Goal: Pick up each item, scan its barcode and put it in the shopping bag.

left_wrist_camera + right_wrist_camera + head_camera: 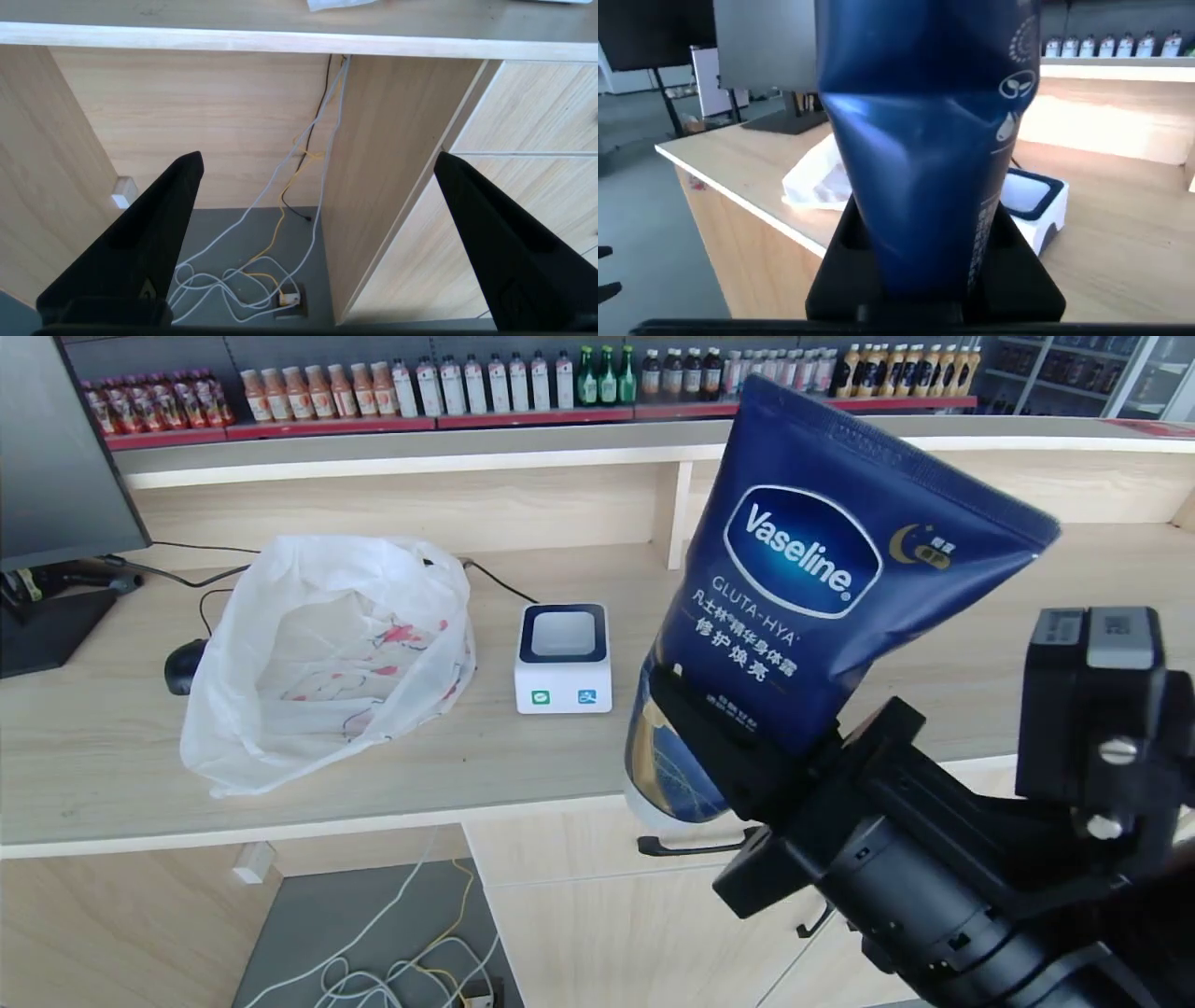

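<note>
My right gripper [738, 756] is shut on a dark blue lotion tube [803, 588], held up in the air at the right, its crimped end pointing up and its cap end down. The same tube [924, 140] is pinched between the fingers in the right wrist view. A white barcode scanner [563, 658] with a dark-framed window sits on the wooden counter, left of the tube. Left of the scanner lies the open white plastic shopping bag [327, 653]. My left gripper [318, 243] is open, low in front of the counter, above the floor cables.
A monitor [56, 457] stands at the counter's far left, with a black mouse [182, 665] and cables beside the bag. A raised wooden ledge [420, 467] runs behind the counter, with shelves of bottles [560, 378] beyond. Drawers with handles [691, 845] lie below the counter.
</note>
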Available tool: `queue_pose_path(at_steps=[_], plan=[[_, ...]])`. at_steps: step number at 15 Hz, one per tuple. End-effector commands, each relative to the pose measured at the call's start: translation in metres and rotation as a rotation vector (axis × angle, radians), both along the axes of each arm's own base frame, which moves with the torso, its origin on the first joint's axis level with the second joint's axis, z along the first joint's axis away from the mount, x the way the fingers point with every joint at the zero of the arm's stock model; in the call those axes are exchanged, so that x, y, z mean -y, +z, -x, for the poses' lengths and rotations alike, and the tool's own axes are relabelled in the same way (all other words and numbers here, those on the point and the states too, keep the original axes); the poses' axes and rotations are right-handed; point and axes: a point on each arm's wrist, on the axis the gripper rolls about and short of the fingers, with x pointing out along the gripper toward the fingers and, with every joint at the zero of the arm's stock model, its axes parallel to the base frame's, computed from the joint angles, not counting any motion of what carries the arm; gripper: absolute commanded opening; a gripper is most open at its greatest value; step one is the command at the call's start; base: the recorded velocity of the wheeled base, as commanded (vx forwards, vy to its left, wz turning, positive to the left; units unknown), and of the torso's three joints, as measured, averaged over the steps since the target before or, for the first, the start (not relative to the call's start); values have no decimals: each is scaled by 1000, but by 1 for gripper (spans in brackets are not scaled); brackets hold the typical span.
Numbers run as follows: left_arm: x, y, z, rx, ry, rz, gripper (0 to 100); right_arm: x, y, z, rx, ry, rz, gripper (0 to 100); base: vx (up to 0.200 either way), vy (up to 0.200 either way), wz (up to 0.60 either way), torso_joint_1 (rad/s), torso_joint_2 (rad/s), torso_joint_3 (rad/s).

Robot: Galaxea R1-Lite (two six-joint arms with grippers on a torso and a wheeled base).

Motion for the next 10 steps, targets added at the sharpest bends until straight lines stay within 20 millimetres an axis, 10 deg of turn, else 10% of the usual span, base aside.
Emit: queue_pose_path(at_steps=[1,10], plan=[[0,0,0,0,0,0,100,26,0,-29,-58,-110,-68,0,0,0,0,0,0,0],[0,0,0,0,0,2,100,88,13,-84,-38,-413,-166,0,0,0,0,0,0,0]])
